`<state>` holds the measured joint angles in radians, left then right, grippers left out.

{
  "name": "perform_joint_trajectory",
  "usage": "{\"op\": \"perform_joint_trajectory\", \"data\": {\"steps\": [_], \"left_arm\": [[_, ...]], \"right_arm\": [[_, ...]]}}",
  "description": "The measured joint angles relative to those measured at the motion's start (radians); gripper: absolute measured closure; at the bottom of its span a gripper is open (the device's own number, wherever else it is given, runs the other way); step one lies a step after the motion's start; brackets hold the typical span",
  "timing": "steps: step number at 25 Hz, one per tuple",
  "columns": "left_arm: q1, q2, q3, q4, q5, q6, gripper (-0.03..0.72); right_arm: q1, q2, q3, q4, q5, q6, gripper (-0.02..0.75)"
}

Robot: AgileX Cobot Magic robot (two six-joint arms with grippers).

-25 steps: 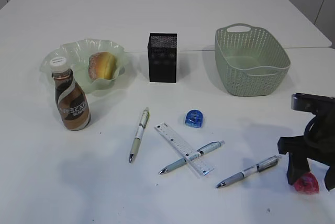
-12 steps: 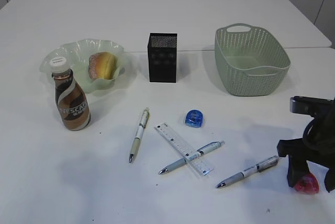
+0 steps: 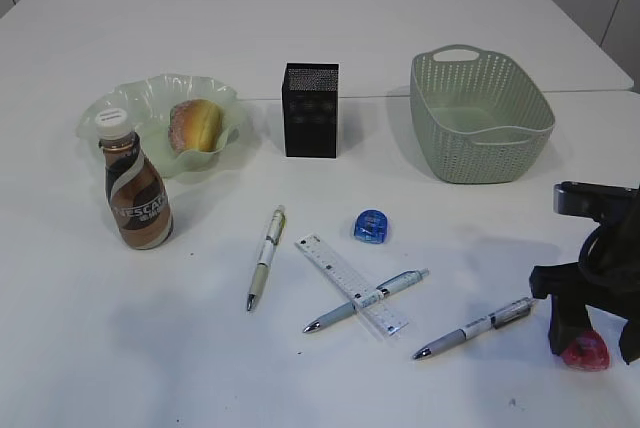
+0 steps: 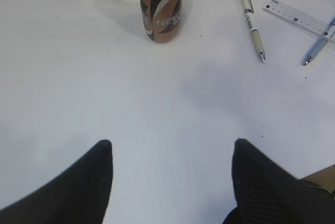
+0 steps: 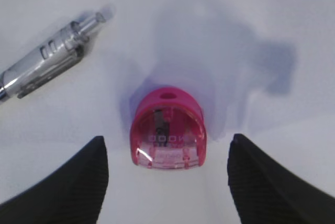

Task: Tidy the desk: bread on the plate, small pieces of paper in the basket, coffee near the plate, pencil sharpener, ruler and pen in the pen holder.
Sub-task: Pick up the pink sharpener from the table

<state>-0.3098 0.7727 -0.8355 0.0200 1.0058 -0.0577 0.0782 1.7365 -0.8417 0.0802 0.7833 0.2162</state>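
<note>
My right gripper (image 3: 595, 341) (image 5: 167, 139) stands open at the desk's front right, its fingers on either side of a pink pencil sharpener (image 5: 167, 130) (image 3: 585, 350) without touching it. A blue pencil sharpener (image 3: 371, 225), the ruler (image 3: 350, 284) and three pens (image 3: 266, 256) (image 3: 366, 300) (image 3: 475, 327) lie mid-desk. The bread (image 3: 195, 125) sits in the plate (image 3: 150, 93), with the coffee (image 3: 137, 193) (image 4: 161, 9) beside it. The pen holder (image 3: 310, 110) and basket (image 3: 478, 116) stand behind. My left gripper (image 4: 171, 142) hangs open over bare desk. Small pieces of paper are out of view.
The middle pen lies across the ruler. One pen's end (image 5: 49, 59) lies just left of the pink sharpener. The desk's seam (image 3: 370, 98) runs behind the pen holder. The left arm does not show in the exterior view.
The right arm has sunk a touch over the pink sharpener. Nothing on the desk has moved.
</note>
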Motion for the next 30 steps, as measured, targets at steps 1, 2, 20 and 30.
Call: {"op": "perform_joint_trajectory", "data": {"steps": [1, 2, 20, 30], "left_arm": [[0.000, 0.000, 0.000, 0.001, 0.000, 0.000, 0.187], [0.000, 0.000, 0.000, 0.001, 0.002, 0.000, 0.187], [0.000, 0.000, 0.000, 0.001, 0.021, 0.000, 0.187], [0.000, 0.000, 0.000, 0.002, 0.021, 0.000, 0.188]], "right_arm": [[0.000, 0.000, 0.000, 0.000, 0.000, 0.000, 0.186], [0.000, 0.000, 0.000, 0.000, 0.000, 0.000, 0.186], [0.000, 0.034, 0.000, -0.010, -0.004, 0.004, 0.186], [0.000, 0.038, 0.000, -0.010, -0.019, 0.004, 0.186]]}}
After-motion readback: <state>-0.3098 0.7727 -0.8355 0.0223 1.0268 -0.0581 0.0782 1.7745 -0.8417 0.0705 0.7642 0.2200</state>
